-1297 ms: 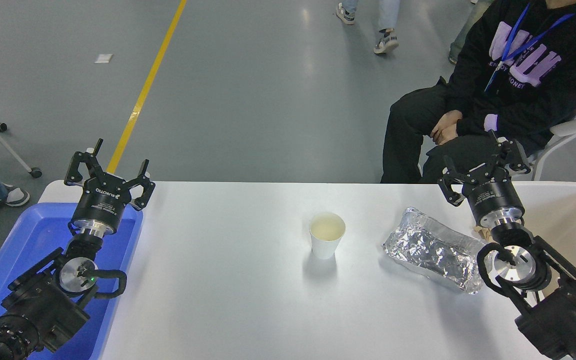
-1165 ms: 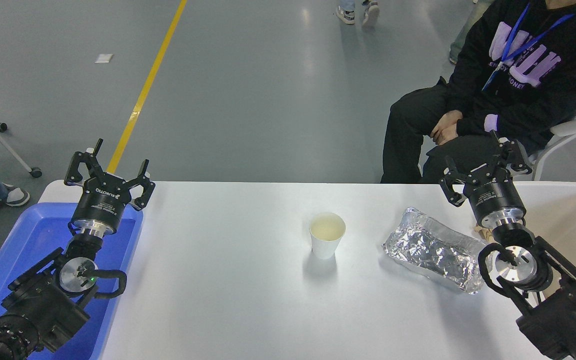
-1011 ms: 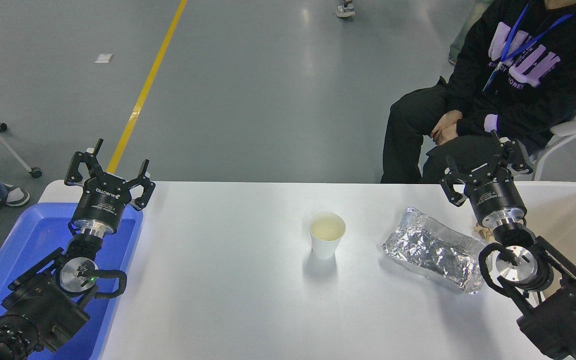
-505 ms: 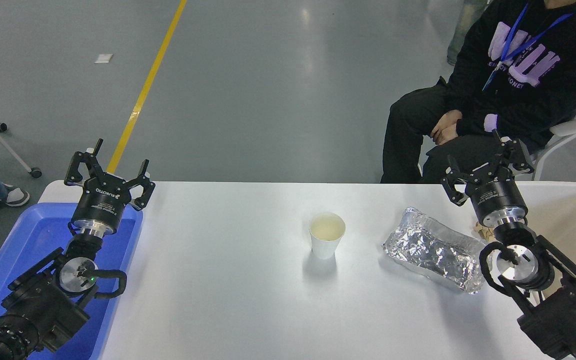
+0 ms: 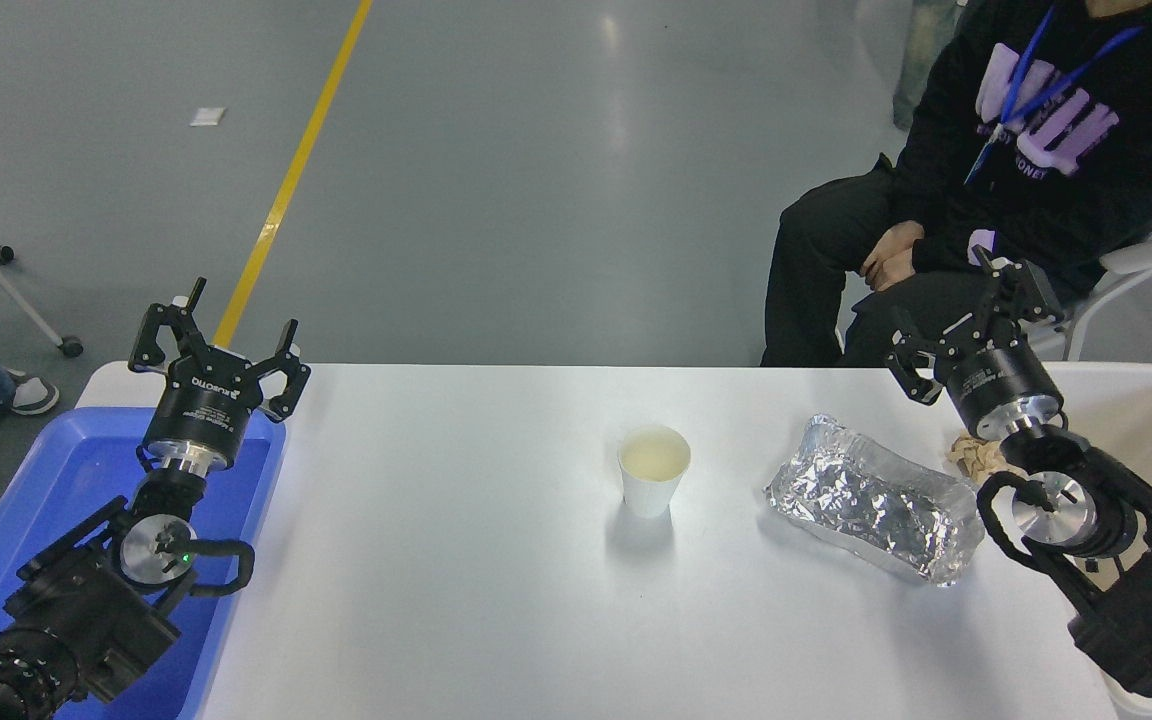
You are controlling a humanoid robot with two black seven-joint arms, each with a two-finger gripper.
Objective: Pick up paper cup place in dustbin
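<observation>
The white paper cup (image 5: 653, 470) stands upright near the middle of the white table (image 5: 496, 600), its pale yellowish inside showing. The cream-white dustbin (image 5: 1151, 425) sits at the table's right edge, partly behind my right arm. My right gripper (image 5: 966, 315) is open and empty, raised over the table's far right edge, well right of the cup. My left gripper (image 5: 216, 335) is open and empty, parked at the far left over the blue tray.
A crumpled silver foil tray (image 5: 876, 497) lies between the cup and my right arm. A brown paper wad (image 5: 976, 455) lies by the right wrist. A blue tray (image 5: 66, 480) sits at the left. A seated person (image 5: 976, 190) is beyond the far right edge.
My right arm has shifted a little to the right and away, uncovering the brown paper wad. The cup, foil tray and left arm have not moved.
</observation>
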